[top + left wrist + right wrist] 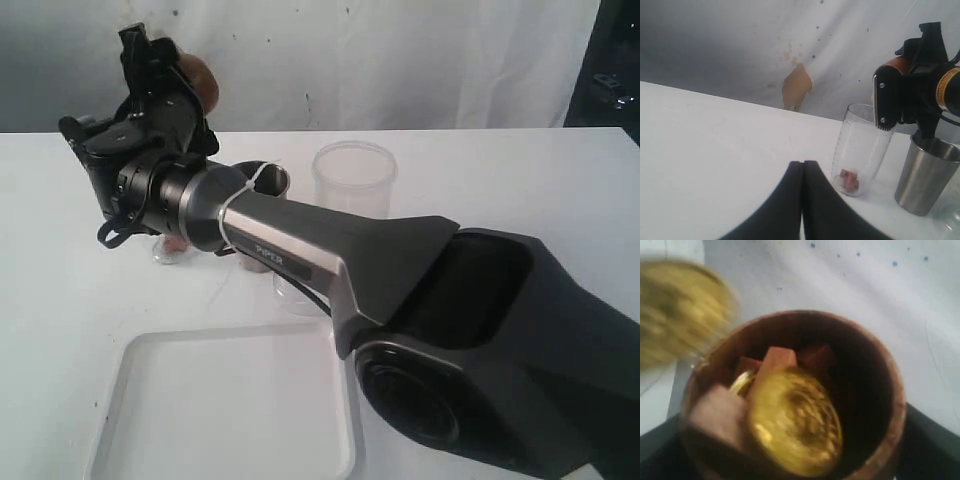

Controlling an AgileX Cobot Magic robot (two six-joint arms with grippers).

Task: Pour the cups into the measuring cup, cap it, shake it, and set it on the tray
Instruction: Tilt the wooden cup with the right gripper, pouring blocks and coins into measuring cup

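R gripper (907, 75) clamps wood cup (890, 390), jaws wide round its squat body. Cup is raised over meas. cup (860, 145) and seems tipped toward it. Judged: pour step in hand, since contents crowd the rim.

Inside wood cup: embossed gold coin (795, 425), shiny; reddish blocks (777, 360), matte, square-edged. Blurred gold patch (680, 310) beside rim, prob. a 2nd coin, can't confirm.

Meas. cup: clear, thin-walled, rounded base, upright on white table (715, 140), one red piece (850, 180) at bottom.

Steel cup (926, 175): brushed, tapered, upright, just beside meas. cup, likely staged for next pour. Contents not visible.

L gripper (802, 172): fingers pressed together, holds nothing, high over table, apart from the cups. Prob. parked to leave room.

Frosted tub (353, 175) stands behind. Tray (230, 400): white, flat, low rim, at front; likely waits for final set-down.
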